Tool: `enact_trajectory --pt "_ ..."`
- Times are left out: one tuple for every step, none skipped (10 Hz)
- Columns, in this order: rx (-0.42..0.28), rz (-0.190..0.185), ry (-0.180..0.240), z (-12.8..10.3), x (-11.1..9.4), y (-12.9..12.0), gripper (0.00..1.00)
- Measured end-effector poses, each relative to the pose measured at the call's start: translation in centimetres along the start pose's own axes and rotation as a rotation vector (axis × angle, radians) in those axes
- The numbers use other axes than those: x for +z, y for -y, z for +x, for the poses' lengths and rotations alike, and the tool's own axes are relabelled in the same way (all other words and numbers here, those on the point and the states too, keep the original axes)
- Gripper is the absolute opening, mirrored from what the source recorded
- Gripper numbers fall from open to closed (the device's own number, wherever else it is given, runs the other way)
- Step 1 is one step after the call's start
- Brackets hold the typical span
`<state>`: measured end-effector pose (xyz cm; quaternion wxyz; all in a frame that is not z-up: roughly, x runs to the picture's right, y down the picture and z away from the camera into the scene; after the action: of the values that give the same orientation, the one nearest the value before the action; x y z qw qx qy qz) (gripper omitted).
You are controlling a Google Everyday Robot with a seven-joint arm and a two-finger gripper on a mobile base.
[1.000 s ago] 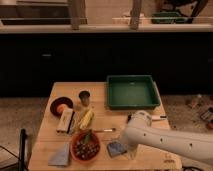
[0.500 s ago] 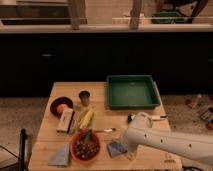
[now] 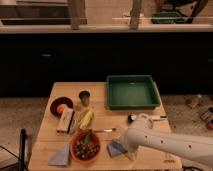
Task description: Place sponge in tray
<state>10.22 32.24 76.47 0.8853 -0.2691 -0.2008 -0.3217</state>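
Gripper low over the table's near edge, jaws spread wide at the sponge.

The gripper [image 3: 126, 146] sits at the end of the white arm [image 3: 165, 145], which reaches in from the right, and its jaws are released, clasping nothing that can be made out. The sponge [image 3: 116, 148] lies flat on the wooden table [image 3: 107, 117] right at the jaws, on their left side; whether it touches them cannot be told. The tray [image 3: 132, 93] stands well apart from the jaws, at the far side of the table. Beside the sponge, left of the jaws, is the orange bowl [image 3: 86, 146], then a grey-blue triangular piece [image 3: 60, 156]. Farther back and left of the jaws are a banana [image 3: 87, 119], a pale oblong block [image 3: 65, 120], a dark red plate [image 3: 61, 105] and a small cup [image 3: 84, 96].
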Motion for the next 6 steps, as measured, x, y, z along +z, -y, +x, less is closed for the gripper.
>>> enact_trajectory --pt "0.001 0.003 -0.002 0.05 0.05 -0.01 0.80" --pt "0.001 0.007 -0.004 0.11 0.13 0.01 0.80" --pt "0.002 0.008 -0.004 0.16 0.18 -0.04 0.80" --pt "0.002 0.007 -0.004 0.18 0.13 -0.06 0.80" --pt "0.002 0.007 -0.004 0.19 0.10 -0.09 0.80" --pt "0.003 0.007 -0.004 0.20 0.10 -0.11 0.80"
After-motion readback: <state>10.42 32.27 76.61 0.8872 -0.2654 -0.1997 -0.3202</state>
